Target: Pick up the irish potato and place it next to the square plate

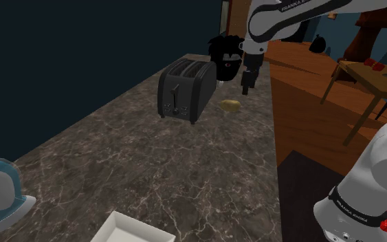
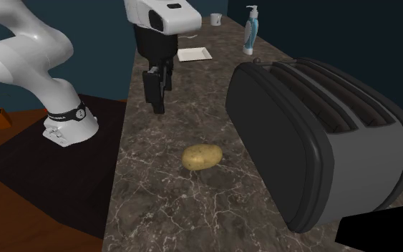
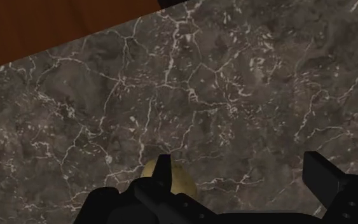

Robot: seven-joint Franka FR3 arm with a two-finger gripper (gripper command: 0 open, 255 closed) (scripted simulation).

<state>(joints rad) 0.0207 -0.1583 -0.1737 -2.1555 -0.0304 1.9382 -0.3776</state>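
The black gripper (image 2: 157,106) hangs fingers spread and empty above the dark marble counter (image 2: 164,207), where the potato (image 2: 202,156) lies beside the black toaster (image 2: 321,143), under one finger rather than centred, so a sideways shift probably precedes descent.

This is a home kitchen. A dark, white-veined stone tabletop (image 1: 150,165) carries a black two-slot toaster (image 2: 321,136) near the end effector (image 2: 157,106). Farther along the tabletop, well apart from the end effector, stand a soap pump bottle (image 2: 250,32), a white mug (image 2: 215,19) and a white square plate (image 2: 194,54). Past the tabletop's edge, on the end effector's side away from the toaster, are a wood floor (image 1: 308,113) and a wooden table (image 1: 360,69).
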